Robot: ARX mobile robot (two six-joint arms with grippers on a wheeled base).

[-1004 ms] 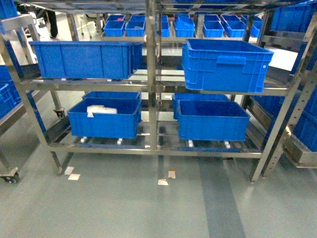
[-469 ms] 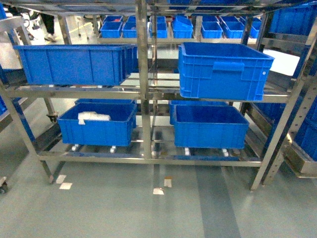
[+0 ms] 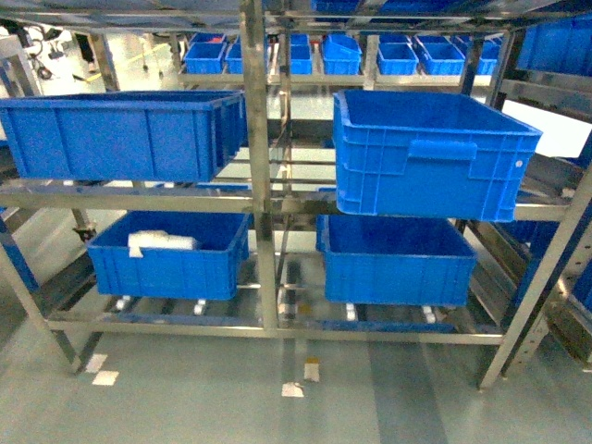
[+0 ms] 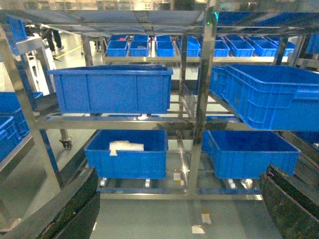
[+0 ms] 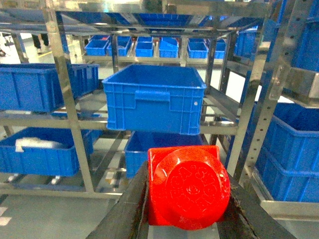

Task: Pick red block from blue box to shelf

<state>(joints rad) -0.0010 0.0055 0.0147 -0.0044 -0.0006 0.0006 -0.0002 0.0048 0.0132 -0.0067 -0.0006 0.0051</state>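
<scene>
The shelf (image 3: 254,199) was blocked across most of its front by blue crates. The middle tier was filled by the left crate (image 3: 120,134) and the right crate (image 3: 430,153), parted by a square post (image 3: 257,102) with a narrow bare gap beside it. The lower tier was taken up by two more crates (image 3: 171,254), and white packets (image 3: 159,242) were seen in the left one. Open floor (image 3: 277,407) lay before the shelf.

Glossy grey-green floor (image 3: 185,407), blue crates (image 3: 120,134) in rows beyond.
</scene>
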